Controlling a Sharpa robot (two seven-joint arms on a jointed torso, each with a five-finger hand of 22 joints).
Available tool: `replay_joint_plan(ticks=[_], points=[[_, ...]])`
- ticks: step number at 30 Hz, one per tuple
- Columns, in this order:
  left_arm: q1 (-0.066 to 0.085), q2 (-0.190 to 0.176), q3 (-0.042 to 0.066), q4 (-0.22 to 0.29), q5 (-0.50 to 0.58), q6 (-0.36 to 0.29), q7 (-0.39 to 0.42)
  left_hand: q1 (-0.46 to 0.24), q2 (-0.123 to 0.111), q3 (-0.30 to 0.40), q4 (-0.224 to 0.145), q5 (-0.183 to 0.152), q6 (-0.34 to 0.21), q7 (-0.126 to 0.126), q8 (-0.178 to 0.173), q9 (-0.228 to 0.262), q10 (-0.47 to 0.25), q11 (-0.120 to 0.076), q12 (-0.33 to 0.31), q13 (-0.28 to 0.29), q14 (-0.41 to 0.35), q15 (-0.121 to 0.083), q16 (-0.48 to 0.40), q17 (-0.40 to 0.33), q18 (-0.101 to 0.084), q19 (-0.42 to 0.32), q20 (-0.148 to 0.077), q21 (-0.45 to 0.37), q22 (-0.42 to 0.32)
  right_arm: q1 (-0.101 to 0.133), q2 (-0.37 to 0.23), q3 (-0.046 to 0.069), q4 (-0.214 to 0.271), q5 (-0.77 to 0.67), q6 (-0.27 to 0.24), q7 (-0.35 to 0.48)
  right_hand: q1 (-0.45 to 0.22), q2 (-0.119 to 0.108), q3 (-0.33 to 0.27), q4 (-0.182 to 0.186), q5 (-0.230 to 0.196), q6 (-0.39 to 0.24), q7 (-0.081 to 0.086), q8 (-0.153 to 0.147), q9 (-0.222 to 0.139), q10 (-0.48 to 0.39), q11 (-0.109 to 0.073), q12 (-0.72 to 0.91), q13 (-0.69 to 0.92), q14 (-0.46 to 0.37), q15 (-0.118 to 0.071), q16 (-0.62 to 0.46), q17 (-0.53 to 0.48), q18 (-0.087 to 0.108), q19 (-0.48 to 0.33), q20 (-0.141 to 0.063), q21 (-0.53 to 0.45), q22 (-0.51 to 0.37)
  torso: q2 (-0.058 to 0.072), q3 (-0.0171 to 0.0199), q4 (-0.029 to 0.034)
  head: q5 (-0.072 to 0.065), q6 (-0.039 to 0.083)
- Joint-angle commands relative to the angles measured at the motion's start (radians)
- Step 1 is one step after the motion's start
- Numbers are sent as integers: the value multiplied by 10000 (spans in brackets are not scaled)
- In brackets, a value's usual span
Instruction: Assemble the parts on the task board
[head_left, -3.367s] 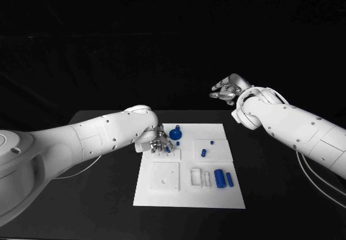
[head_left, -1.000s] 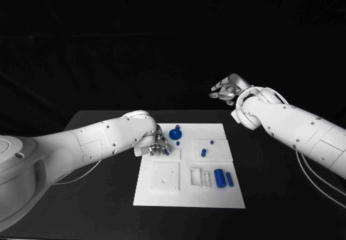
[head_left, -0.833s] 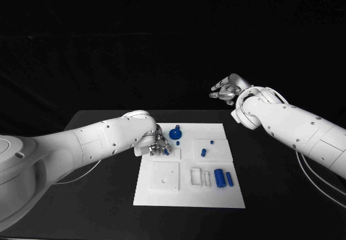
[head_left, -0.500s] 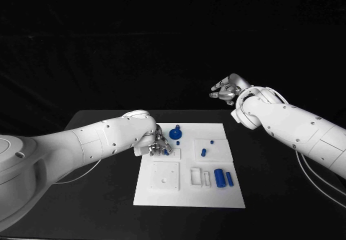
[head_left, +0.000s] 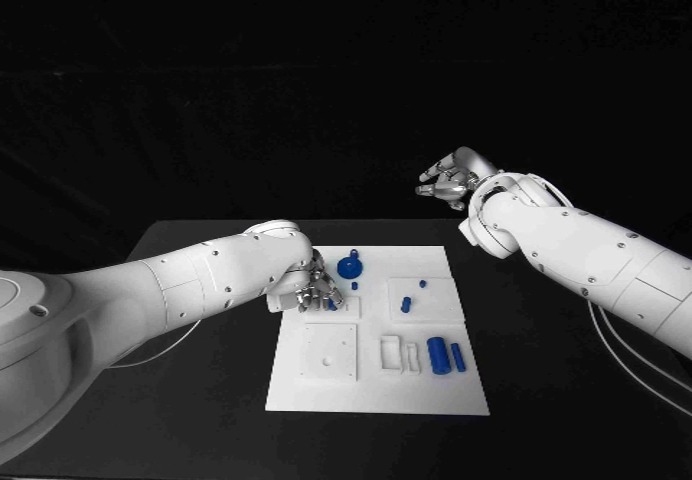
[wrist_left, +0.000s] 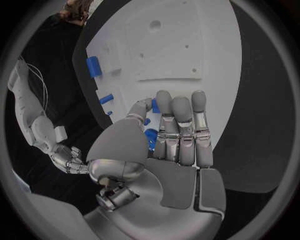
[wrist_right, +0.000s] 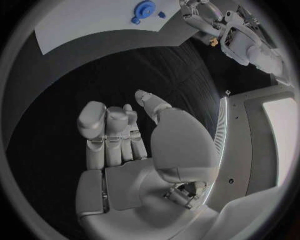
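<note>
While the left hand (head_left: 313, 290) pinches a small blue part (wrist_left: 150, 138) right over the task board (head_left: 378, 392)'s far-left corner, the right hand (head_left: 453, 179) hangs empty, fingers loosely apart, well away (left is clearly nearer).

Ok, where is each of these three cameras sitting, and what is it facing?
Head view: on the robot's head, looking down at the white board; both arms enter from the sides.
Left wrist view: behind the left robot hand, facing the board, a blue part under the fingers.
Right wrist view: behind the right robot hand, raised over the black table.
Shared: the blue gear shows in the head and right wrist views.
</note>
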Motion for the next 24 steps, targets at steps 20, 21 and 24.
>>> replay_joint_plan(ticks=[20,21,24], points=[[-143,412,2,-605,-374,386,23,322,189,1622,-1543,21,-12,-50,28,2,-64,-3,71,-12,-11,-23,69,-29,0,-67,-8,81,208,-3,54,3,-5,-67,131,18,-78,45,35,-52,-33,60,-7,-36,0,-19,-71,31,-17,6,-39,-31,6,61,393,-55,-20,1120,1,7,4,-80,-115],[-153,430,2,-625,-398,379,20,335,178,1629,-1546,25,-5,-49,28,-4,-69,-3,73,-10,-14,-25,71,-30,0,-70,-11,85,209,-3,54,3,-5,-68,131,17,-78,45,35,-52,-33,60,-7,-36,0,-19,-71,31,-17,6,-39,-31,6,61,393,-55,-20,1120,2,6,5,-83,-122],[-180,470,2,-665,-457,340,18,335,178,1629,-1546,25,-5,-49,28,-4,-69,-3,73,-10,-14,-25,71,-30,0,-70,-11,85,209,-3,51,3,-3,-68,133,17,-78,45,35,-52,-33,60,-7,-36,0,-19,-71,31,-17,6,-39,-31,6,61,393,-55,-20,1120,1,5,2,-92,-119]])
